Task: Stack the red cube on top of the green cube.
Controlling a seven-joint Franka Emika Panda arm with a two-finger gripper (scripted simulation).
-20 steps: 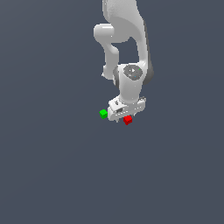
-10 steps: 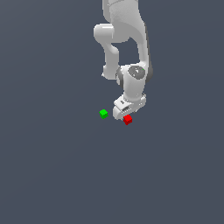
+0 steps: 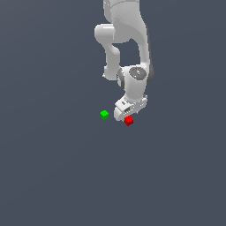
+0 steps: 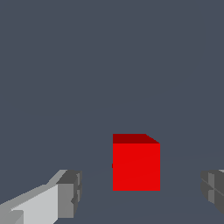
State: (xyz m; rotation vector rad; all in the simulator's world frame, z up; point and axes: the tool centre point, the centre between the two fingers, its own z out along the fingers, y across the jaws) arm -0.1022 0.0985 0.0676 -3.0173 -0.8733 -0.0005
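Outside, the gripper (image 3: 125,115) hovers low at the red cube (image 3: 129,120), the green cube (image 3: 104,114) near on the exterior view's left. Wrist view: fingers (image 4: 69,194) spread open flank the red cube (image 4: 136,165), likely rigid, light; grasp its flat sides.
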